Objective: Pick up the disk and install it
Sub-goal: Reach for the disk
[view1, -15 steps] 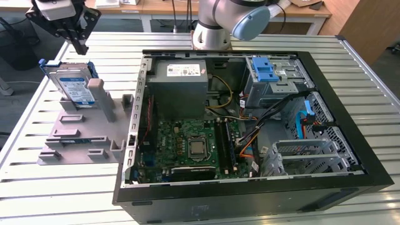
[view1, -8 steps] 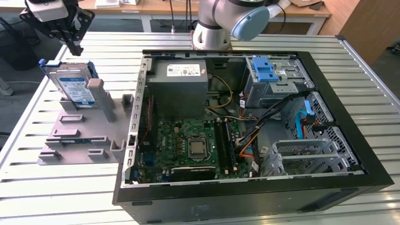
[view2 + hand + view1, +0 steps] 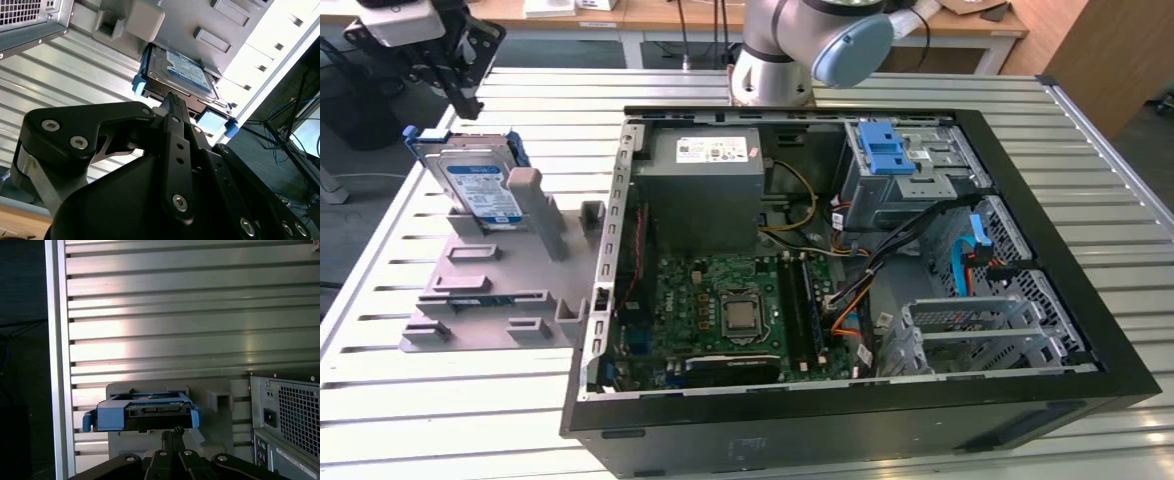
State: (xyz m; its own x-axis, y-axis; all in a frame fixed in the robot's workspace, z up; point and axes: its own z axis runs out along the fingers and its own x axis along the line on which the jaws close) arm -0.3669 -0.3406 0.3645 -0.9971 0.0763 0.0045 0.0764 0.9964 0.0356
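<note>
**Gripper over the raised end of the disk, nothing in hand**

Gripper point(image 3: 459, 98): fingers drawn together to a point, nothing between them. Both wrist views agree.

Disk point(image 3: 476, 188): propped on the grey fixture point(image 3: 494, 290) at the exterior view's left, outside the open computer case point(image 3: 854, 425). Label faces sideways, with the blue carrier frame around it. It stands nearly upright, connector end raised. In the exterior view its long axis runs up from the fixture.

Key relation: the disk lies just below and ahead of the fingertips, near but apart, with no contact visible. The first wrist view looks at the disk point(image 3: 145, 412) end-on, so the carrier's short blue end faces the gripper point(image 3: 175, 431). Judgement: the approach line is along the disk's long axis, and fingers this close together could not straddle the carrier.

Surface: slatted aluminium table point(image 3: 440, 400), flat.

Room: open toward the table edge at the exterior view's left. The case wall stands just beside the fixture on the exterior view's right. The drive bay point(image 3: 907, 165) with its blue latch sits inside the case, well apart from the disk.
</note>
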